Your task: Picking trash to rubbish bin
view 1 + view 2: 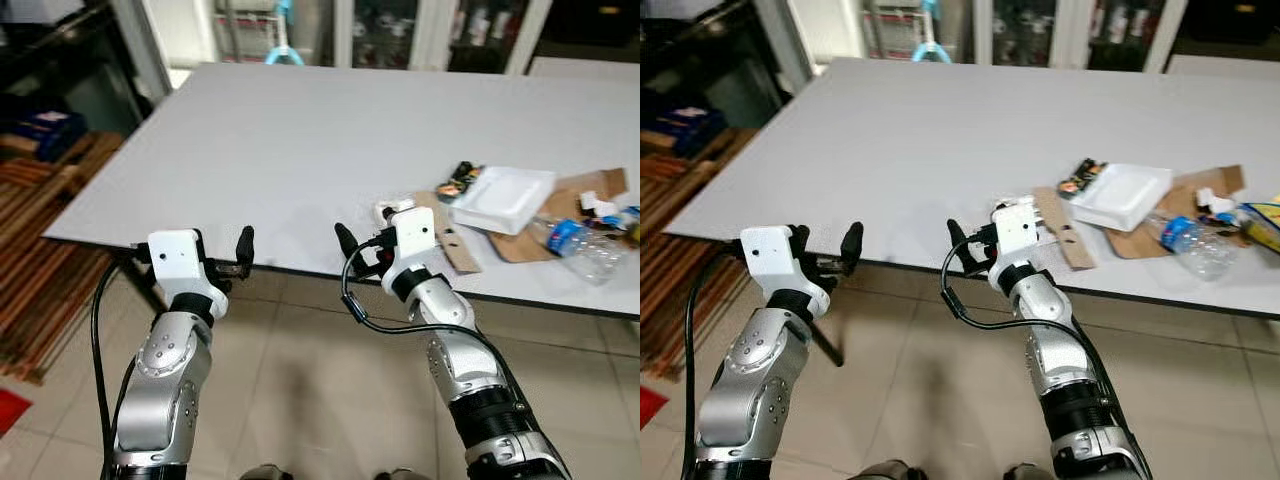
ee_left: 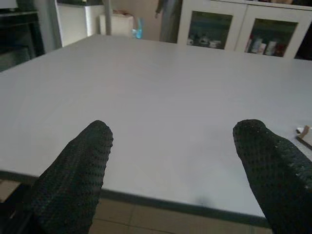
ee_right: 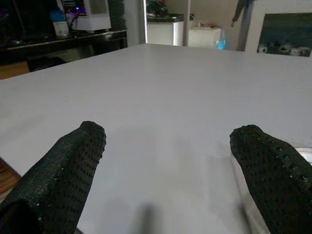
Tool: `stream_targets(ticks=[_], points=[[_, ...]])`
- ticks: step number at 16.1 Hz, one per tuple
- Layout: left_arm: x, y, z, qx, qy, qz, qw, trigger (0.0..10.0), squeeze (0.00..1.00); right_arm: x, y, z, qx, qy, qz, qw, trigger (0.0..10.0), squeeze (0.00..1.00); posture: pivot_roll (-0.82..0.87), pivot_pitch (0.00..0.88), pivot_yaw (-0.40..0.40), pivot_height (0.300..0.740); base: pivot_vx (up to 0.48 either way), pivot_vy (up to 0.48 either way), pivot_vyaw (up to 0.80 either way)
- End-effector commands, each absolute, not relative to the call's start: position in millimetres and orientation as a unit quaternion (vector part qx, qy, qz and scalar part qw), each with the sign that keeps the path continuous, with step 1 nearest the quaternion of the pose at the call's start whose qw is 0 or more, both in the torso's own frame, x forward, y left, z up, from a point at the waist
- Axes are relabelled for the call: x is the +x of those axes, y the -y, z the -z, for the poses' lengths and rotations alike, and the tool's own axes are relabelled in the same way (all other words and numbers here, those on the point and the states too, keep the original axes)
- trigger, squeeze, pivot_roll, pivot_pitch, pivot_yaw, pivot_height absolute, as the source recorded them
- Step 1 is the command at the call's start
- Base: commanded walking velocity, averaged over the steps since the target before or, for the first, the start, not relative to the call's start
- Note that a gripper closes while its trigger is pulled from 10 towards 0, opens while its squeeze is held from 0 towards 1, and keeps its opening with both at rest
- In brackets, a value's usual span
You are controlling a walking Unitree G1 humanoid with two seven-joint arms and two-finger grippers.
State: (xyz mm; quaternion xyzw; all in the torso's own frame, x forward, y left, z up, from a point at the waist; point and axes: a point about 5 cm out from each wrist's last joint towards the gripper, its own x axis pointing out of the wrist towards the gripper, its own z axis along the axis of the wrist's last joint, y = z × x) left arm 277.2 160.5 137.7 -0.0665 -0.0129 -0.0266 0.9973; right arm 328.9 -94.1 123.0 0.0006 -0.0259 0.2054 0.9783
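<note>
The trash lies in a heap at the right of the grey table (image 1: 300, 140): a white foam tray (image 1: 503, 197), brown cardboard pieces (image 1: 447, 235), a crushed clear plastic bottle (image 1: 585, 248), a dark wrapper (image 1: 462, 180) and small scraps. My right gripper (image 1: 365, 235) hovers open at the table's front edge, just left of the cardboard, holding nothing. My left gripper (image 1: 222, 250) is open too, at the front edge further left, over bare tabletop. Both wrist views look across the table between spread black fingertips (image 2: 80, 165) (image 3: 73, 156).
Wooden slats (image 1: 40, 260) lie on the floor to the left of the table. Glass-fronted cabinets (image 1: 400, 30) stand behind its far edge, with a blue object (image 1: 283, 50) near them. Beige tiled floor (image 1: 300, 380) lies below my arms.
</note>
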Motion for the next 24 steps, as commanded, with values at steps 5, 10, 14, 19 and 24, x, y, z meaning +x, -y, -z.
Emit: stream_targets(ticks=[5, 10, 14, 19, 24], points=[[274, -160, -127, -0.094, -0.047, 0.074, 0.992, 10.0, 0.00, 332, 98, -127, 0.007, 0.035, -0.192, 0.981, 10.0, 0.00, 0.04, 0.107, 0.079, 0.740, 0.000, 0.000, 0.00], [262, -162, -123, -0.096, -0.097, 0.163, 0.977, 10.0, 0.00, 331, 96, -125, -0.005, 0.036, -0.193, 0.981, 10.0, 0.00, 0.05, 0.126, 0.085, 0.740, 0.000, 0.000, 0.00], [255, -165, -130, -0.091, -0.107, 0.182, 0.973, 10.0, 0.00, 332, 97, -121, -0.034, 0.036, -0.176, 0.983, 10.0, 0.00, 0.08, 0.146, 0.099, 0.740, 0.000, 0.000, 0.00], [242, -159, -139, -0.081, -0.120, 0.255, 0.956, 10.0, 0.00, 343, 111, -123, -0.072, 0.045, -0.132, 0.988, 10.0, 0.00, 0.10, 0.157, 0.115, 0.740, 0.000, 0.000, 0.00], [238, -159, -139, -0.076, -0.127, 0.256, 0.955, 10.0, 0.00, 353, 120, -126, -0.105, 0.045, -0.100, 0.988, 10.0, 0.00, 0.11, 0.163, 0.116, 0.740, 0.000, 0.000, 0.00]])
